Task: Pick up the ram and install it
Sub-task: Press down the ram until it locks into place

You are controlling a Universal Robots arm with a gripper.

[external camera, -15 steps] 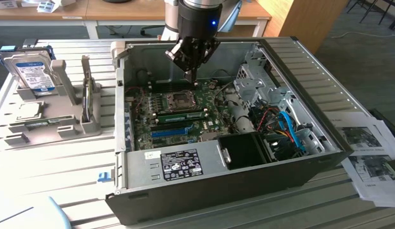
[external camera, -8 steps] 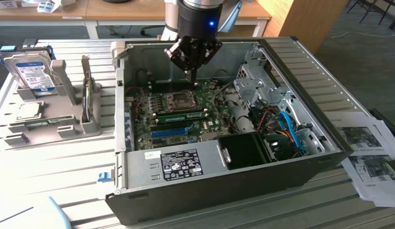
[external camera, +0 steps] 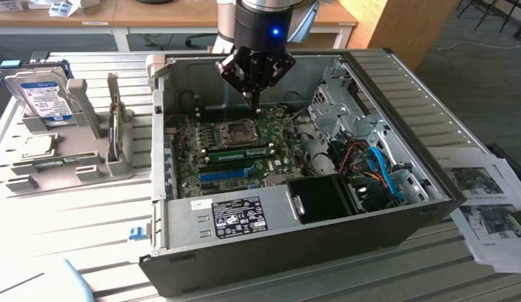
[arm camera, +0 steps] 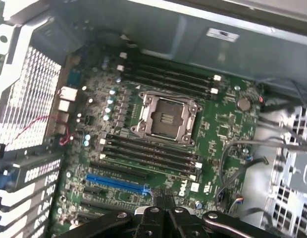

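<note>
The claw (external camera: 255, 100) hangs inside the open computer case (external camera: 269, 236) with its two fingers pressed together and nothing between them. In the wrist view the claw (arm camera: 166, 201) likewise comes to a bare, closed tip over the board.

Below the claw and a little to the near side of it, past the processor socket (external camera: 240, 131), a long pale-green strip lies in line with the black memory slots. I take this to be the ram (external camera: 242, 153). It sits between the socket and the blue slot (external camera: 224, 174), parallel to both and well clear of the fingertips.

Judging from that, the pick-up and the carry into the case look done, and the stick appears to be in, or on, one of the slots. I cannot tell whether it is pushed fully home or whether the end latches have snapped over it, so the seating may yet be unfinished.

The ram itself looks thin, flat and straight, about as long as the slots beside it, with a lighter green than the board under it. Its chips are too small to make out.

Away from the claw, outside the case, a grey stand (external camera: 80, 165) on the worktop (external camera: 76, 214) carries a hard drive (external camera: 44, 94).
</note>
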